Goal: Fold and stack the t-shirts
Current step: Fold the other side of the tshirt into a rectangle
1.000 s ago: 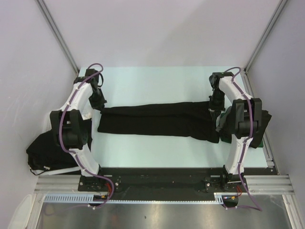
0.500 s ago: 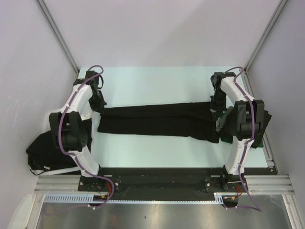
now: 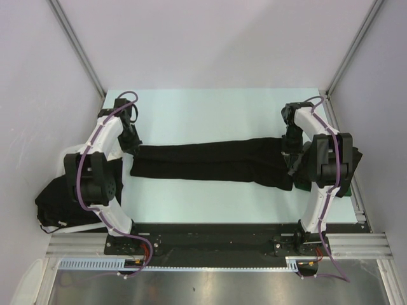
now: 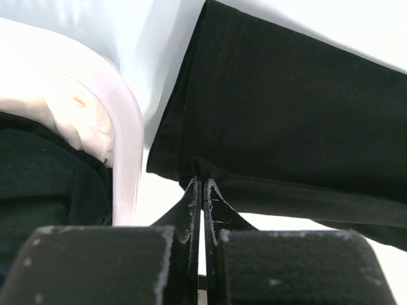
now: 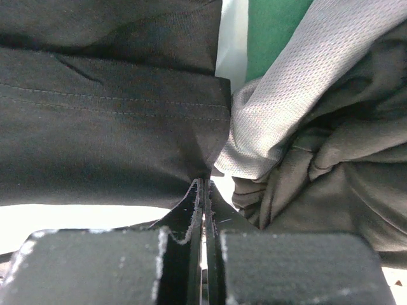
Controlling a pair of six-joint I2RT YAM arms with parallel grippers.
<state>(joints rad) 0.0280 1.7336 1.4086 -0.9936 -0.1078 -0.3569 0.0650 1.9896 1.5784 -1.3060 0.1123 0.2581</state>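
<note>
One black t-shirt [image 3: 210, 162] lies as a long folded strip across the table, running left to right. My left gripper [image 3: 135, 146] is shut on its left end; in the left wrist view the closed gripper [image 4: 202, 182] pinches the shirt's hem [image 4: 286, 127]. My right gripper [image 3: 288, 150] is shut on the right end; in the right wrist view the gripper [image 5: 205, 181] pinches the shirt's corner [image 5: 114, 133]. More black shirts [image 3: 60, 200] lie heaped off the table's left side.
A pile of dark, grey mesh [image 5: 286, 108] and green cloth [image 3: 346, 171] lies by the right arm. A white curved part [image 4: 121, 121] stands left of my left gripper. Frame posts [image 3: 76, 44] and walls close in both sides. The table [image 3: 210, 111] extends behind the shirt.
Both wrists have shifted a little at the shirt's ends, still shut on the cloth. The strip lies much as before.
</note>
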